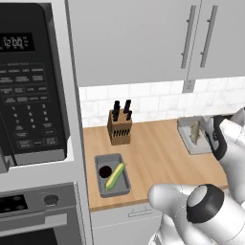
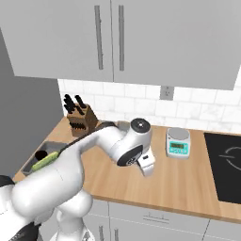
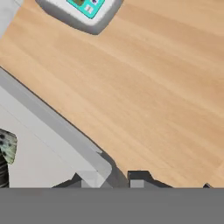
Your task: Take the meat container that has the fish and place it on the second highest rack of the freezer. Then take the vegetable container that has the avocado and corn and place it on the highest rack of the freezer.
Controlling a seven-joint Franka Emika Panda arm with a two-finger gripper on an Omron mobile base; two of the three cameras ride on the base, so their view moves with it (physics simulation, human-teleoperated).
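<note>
A grey tray [image 1: 102, 187] near the counter's front left holds the dark avocado [image 1: 105, 171] and the yellow corn [image 1: 115, 175]; the same corn [image 2: 45, 161] lies at the left in the right base view. A second grey tray [image 1: 185, 135] with the fish [image 1: 194, 133] sits at the right, partly behind my arm. In the hand view this fish tray [image 3: 52, 127] fills the lower left, with the fish [image 3: 7, 146] at its edge. My gripper [image 3: 111, 180] is open, its fingertips [image 3: 139, 178] standing on either side of the tray's corner rim. The freezer and its racks are out of view.
A wooden knife block [image 1: 119, 125] stands against the tiled wall. A small kitchen scale [image 2: 178, 142] sits right of my hand, and a black cooktop [image 2: 226, 164] lies beyond it. The microwave [image 1: 28, 86] and oven [image 1: 33, 210] rise at the left. Wall cabinets [image 2: 108, 37] hang overhead.
</note>
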